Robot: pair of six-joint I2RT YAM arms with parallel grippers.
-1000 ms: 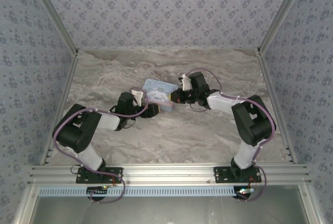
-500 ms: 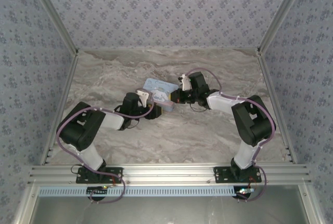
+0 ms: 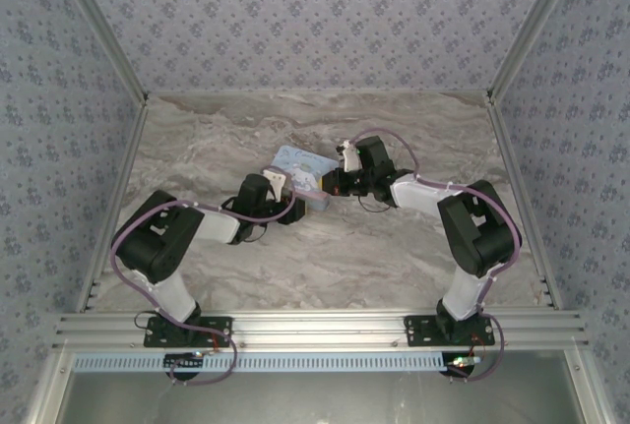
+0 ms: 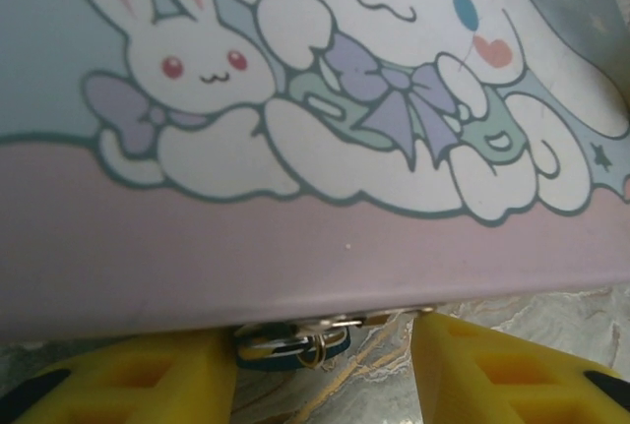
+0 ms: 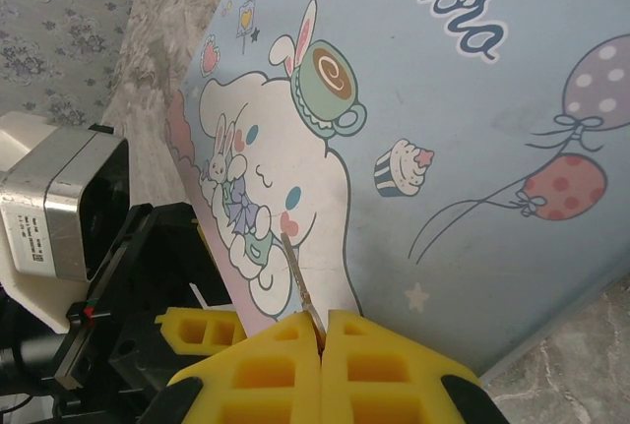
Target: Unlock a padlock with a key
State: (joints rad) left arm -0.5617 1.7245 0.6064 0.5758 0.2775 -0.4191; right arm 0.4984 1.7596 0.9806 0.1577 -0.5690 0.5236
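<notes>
Lab test cell: aluminium frame, wallpapered walls.

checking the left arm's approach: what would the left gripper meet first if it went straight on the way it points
Probably the padlock, dead ahead of the left gripper at the tin's pink edge; the tin itself comes right behind. Depth is hard to judge this close.

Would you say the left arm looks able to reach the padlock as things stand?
Probably yes: the padlock sits at the tin's edge, between the left end effector's open fingers, with nothing in between, though the tin hides part of it.
</notes>
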